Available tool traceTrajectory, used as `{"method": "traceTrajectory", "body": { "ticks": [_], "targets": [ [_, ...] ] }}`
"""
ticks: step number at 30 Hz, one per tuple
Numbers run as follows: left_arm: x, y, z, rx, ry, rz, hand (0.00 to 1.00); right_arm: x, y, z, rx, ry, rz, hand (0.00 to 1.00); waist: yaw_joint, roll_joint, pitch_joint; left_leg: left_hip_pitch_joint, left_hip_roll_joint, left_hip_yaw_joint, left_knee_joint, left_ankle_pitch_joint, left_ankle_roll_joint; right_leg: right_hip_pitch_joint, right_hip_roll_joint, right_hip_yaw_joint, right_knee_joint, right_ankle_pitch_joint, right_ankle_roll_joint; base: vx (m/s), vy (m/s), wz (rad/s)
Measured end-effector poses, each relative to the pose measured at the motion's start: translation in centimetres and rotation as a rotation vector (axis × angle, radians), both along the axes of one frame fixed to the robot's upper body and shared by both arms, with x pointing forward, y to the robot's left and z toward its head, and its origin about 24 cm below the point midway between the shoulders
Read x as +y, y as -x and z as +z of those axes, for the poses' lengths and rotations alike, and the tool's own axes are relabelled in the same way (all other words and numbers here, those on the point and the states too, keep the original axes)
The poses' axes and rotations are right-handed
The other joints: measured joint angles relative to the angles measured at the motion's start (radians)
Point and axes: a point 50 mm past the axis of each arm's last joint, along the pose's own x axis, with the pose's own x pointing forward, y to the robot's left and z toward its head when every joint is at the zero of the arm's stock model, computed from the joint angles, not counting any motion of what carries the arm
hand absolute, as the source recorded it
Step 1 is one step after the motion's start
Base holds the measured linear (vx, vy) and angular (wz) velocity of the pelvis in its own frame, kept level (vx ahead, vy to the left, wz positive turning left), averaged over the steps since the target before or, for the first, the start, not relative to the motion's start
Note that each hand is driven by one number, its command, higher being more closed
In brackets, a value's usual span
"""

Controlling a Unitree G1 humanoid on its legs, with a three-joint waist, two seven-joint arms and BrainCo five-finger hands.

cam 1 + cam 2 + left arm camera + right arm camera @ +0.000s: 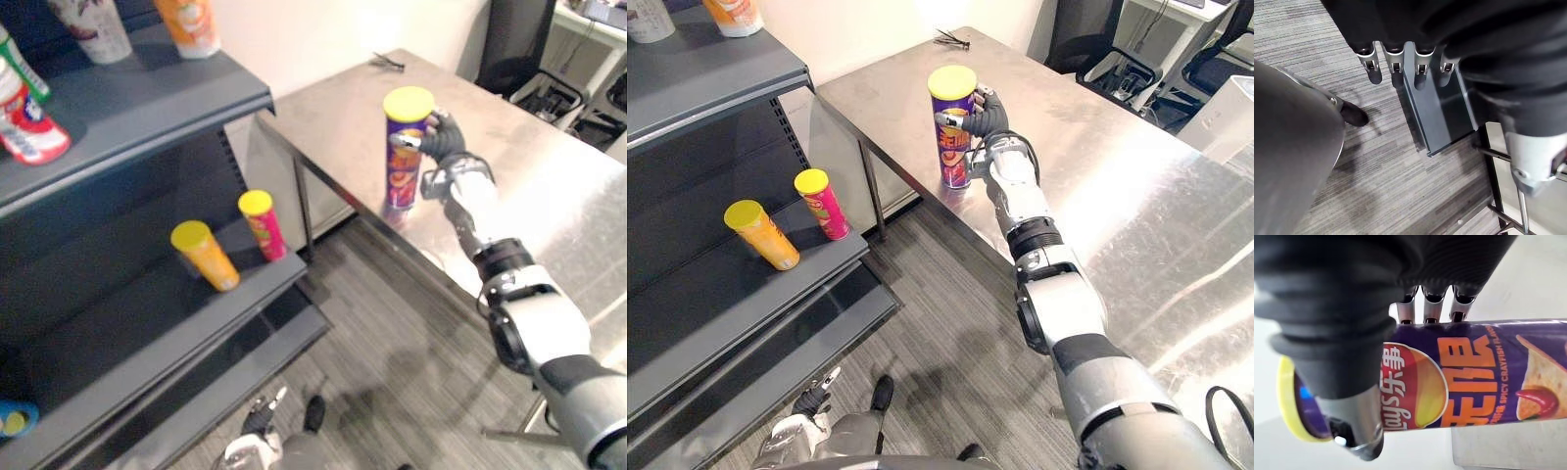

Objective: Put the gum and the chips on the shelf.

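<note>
Left hand point(1395, 58) dangles low over the grey floor point(1400, 186), fingers straight, nothing in it. Right hand point(443, 137) is wrapped round the purple chips can point(404, 157) with the yellow lid. The can's upright on the steel table point(549, 176), close to the edge facing the shelf point(118, 323). On the lower shelf board, an orange can point(208, 257) and a pink can point(263, 223) sit near the front edge, a little apart.

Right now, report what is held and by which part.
Right hand grips the purple chips can near its top, below the yellow lid; left hand holds nothing.
</note>
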Motion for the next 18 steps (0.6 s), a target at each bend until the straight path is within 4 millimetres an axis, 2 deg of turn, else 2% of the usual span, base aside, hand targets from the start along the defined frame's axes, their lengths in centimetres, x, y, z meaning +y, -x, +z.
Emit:
{"method": "traceTrajectory", "body": {
  "ticks": [5,13,18],
  "targets": [
    [0.2,0.1,0.0,0.004,-0.005,0.002,0.0,-0.1,1.1,-1.1,-0.033,-0.014,0.019,1.0,-0.005,-0.008,-0.005,0.011,0.007,0.009,0.0,0.0,-0.001,0.003,0.004,0.016,0.003,0.0,0.0,-0.02,-0.006,-0.08],
    [0.7,0.8,-0.2,0.03,-0.008,0.02,0.0,0.0,3.5,0.1,-0.165,-0.154,0.09,1.0,-0.05,-0.017,-0.011,0.032,0.017,0.046,-0.003,-0.003,-0.005,-0.005,0.003,0.054,0.02,-0.002,-0.003,-0.01,-0.004,-0.13],
    [1.4,1.8,-0.5,0.069,-0.008,0.047,0.0,-0.2,5.3,-1.2,-0.166,-0.273,0.128,1.0,-0.063,-0.038,-0.041,0.057,0.035,0.113,-0.002,-0.018,-0.012,-0.027,0.008,0.127,0.027,-0.002,-0.003,0.0,-0.018,-0.41]
  ]
}}
